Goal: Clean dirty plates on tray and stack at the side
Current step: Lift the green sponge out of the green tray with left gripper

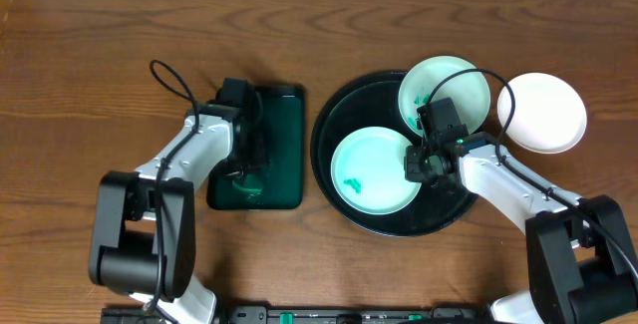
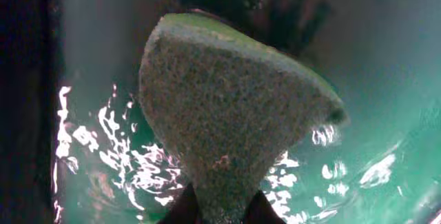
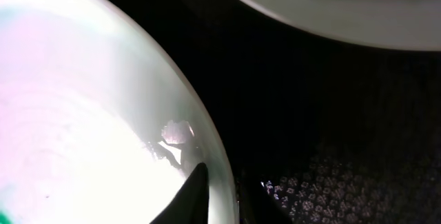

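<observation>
The round black tray [image 1: 334, 115] holds two plates. The front plate [image 1: 371, 169] carries teal smears, and my right gripper [image 1: 417, 162] is part open around its right rim. In the right wrist view that rim [image 3: 222, 182] runs between the dark fingertips of the right gripper [image 3: 224, 200]. The second plate [image 1: 454, 85] leans on the tray's back right edge, and its edge [image 3: 331, 10] also shows in the right wrist view. A third plate [image 1: 543, 113] lies on the table to the right of the tray. My left gripper [image 2: 222, 214] is shut on a speckled sponge [image 2: 227, 107].
A rectangular dark green tray [image 1: 286, 145] lies left of the black tray, its wet bottom [image 2: 372, 114] glistening under the sponge. My left gripper [image 1: 246, 169] hangs over it. Bare wooden table [image 1: 90, 75] surrounds both trays.
</observation>
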`<act>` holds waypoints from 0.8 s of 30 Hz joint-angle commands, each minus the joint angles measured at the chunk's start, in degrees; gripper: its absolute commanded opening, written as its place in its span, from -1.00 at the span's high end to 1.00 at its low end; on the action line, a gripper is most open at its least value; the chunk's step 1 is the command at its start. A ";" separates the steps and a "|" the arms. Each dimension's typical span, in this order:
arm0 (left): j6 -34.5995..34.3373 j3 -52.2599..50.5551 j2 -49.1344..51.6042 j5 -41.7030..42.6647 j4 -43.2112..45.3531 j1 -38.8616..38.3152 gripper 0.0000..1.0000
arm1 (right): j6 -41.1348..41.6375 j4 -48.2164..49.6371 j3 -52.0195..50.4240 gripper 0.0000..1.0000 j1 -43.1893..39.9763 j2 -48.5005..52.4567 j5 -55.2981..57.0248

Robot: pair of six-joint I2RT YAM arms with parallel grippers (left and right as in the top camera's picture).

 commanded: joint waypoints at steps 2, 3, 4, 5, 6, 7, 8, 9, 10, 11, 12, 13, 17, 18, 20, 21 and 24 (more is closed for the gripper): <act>-0.02 1.79 -9.60 0.31 -1.05 0.02 0.85 | -2.93 -0.20 -0.28 0.47 0.02 0.79 1.18; -0.02 1.79 -11.50 0.33 -1.09 0.02 0.86 | -3.13 -0.20 -0.24 0.42 0.02 0.79 1.18; -0.02 1.79 -13.31 0.33 -1.09 0.02 0.86 | -3.13 -0.20 -0.20 0.42 0.02 0.79 1.18; 0.00 1.79 -15.28 0.33 -1.07 0.02 0.85 | -3.08 -0.17 -0.17 0.43 0.02 0.79 1.11; 0.00 1.79 -17.25 0.31 -1.05 0.02 0.85 | -3.08 -0.17 -0.17 0.48 0.02 0.79 0.96; 0.15 1.79 -19.26 0.31 -0.96 0.02 0.85 | -3.08 -0.20 -0.17 0.54 0.02 0.79 0.94; 0.39 1.79 -21.22 0.31 -0.76 0.02 0.86 | -3.08 -0.20 -0.17 0.69 0.02 0.79 0.92; 0.39 1.86 -22.69 0.26 -0.63 0.04 0.86 | -3.08 -0.24 -0.17 0.88 0.02 0.79 0.90; 0.39 2.14 -24.09 0.26 -0.66 0.04 0.85 | -3.08 -0.24 -0.17 0.98 0.02 0.79 0.79; 0.39 2.71 -25.16 0.26 -1.01 0.04 0.85 | -3.06 -0.22 -0.17 0.98 0.02 0.79 0.79; 0.39 3.58 -25.81 0.31 -1.62 0.04 0.85 | -3.04 -0.15 -0.17 0.98 0.02 0.79 0.79; 0.37 4.76 -26.03 0.33 -2.73 0.02 0.85 | -2.99 -0.13 -0.04 0.98 0.02 0.79 0.79; 0.37 9.18 -25.62 0.35 -7.15 0.02 0.86 | 1.03 -2.64 1.75 0.98 -0.15 0.31 0.79; 0.35 9.62 -25.59 0.35 -7.54 0.02 0.86 | 1.81 -3.69 2.23 0.98 -0.20 0.00 0.79; 0.33 9.70 -25.59 0.35 -7.80 0.02 0.86 | 3.78 -6.82 3.10 0.98 -0.20 -1.01 0.81; 0.31 9.68 -25.46 0.35 -8.15 0.02 0.86 | 4.20 -8.09 3.37 0.98 -0.17 -1.53 0.79; 0.33 9.68 -24.96 0.33 -8.85 -0.17 0.86 | 4.94 -11.45 3.45 0.90 -0.17 -3.39 0.79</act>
